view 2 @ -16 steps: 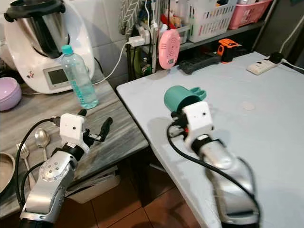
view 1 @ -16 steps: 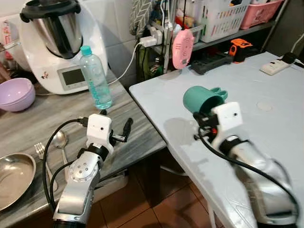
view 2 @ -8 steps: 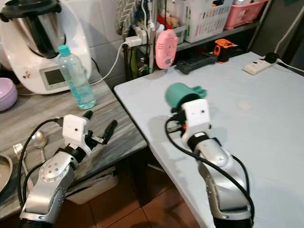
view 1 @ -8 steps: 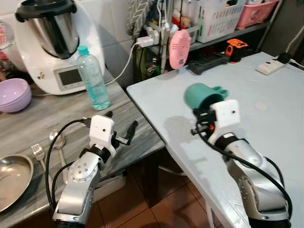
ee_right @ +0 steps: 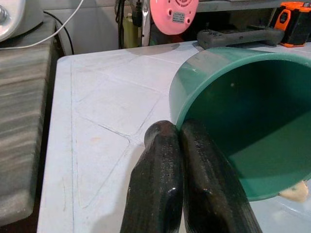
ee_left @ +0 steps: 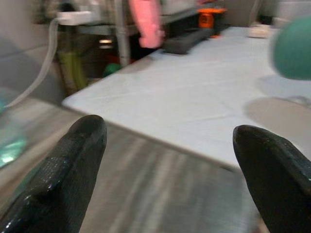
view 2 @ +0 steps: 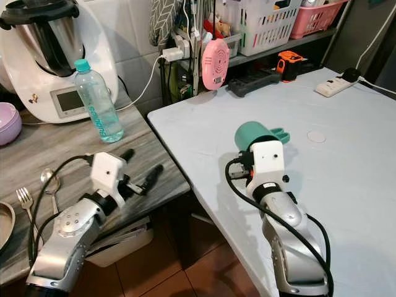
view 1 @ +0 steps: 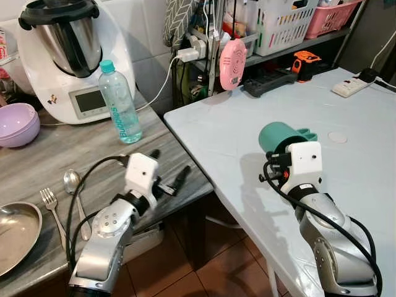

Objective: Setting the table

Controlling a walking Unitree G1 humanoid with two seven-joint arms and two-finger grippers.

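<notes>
Your right gripper's fingers (ee_right: 187,187) are pinched together on the rim of the teal plastic cup (view 1: 279,136), holding it tipped sideways above the pale blue bench (view 1: 235,130), ready to set down. At nine o'clock, your left gripper's fingers (view 1: 168,177) are spread apart, idle over the grey wood-grain bench (view 1: 55,154).

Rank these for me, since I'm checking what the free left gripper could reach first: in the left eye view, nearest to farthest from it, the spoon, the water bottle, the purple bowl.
From the left gripper, over the grey counter:
1. Water bottle, standing just beyond it, toward the wall.
2. Spoon, lying further to the robot's left, beside the fork.
3. Purple bowl, at the counter's far left.
</notes>
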